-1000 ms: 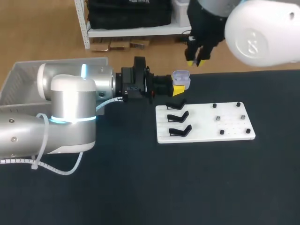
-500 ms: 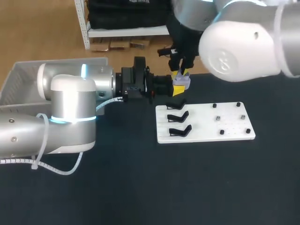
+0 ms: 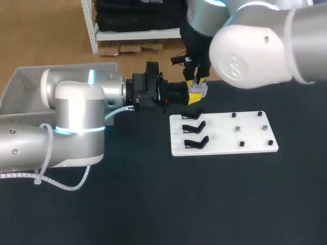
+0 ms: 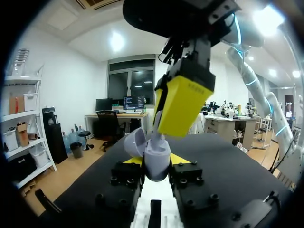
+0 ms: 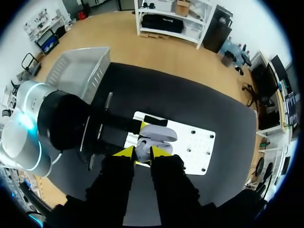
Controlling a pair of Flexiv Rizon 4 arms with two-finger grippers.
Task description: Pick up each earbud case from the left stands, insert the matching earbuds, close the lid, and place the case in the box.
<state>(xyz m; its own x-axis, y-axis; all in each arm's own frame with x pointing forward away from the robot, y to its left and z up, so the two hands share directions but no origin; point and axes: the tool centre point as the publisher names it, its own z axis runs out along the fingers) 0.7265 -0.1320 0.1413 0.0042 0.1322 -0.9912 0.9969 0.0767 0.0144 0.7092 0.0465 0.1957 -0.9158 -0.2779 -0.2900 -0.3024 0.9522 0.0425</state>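
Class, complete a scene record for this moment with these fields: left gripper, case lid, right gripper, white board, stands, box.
left gripper: shut on the earbud case, held behind the board
case lid: open
right gripper: directly above the open case
white board: lies flat on the table, with small dark pieces on its right half
stands: three, black, on the board's left half, none with a case
box: grey, far left, behind the left arm
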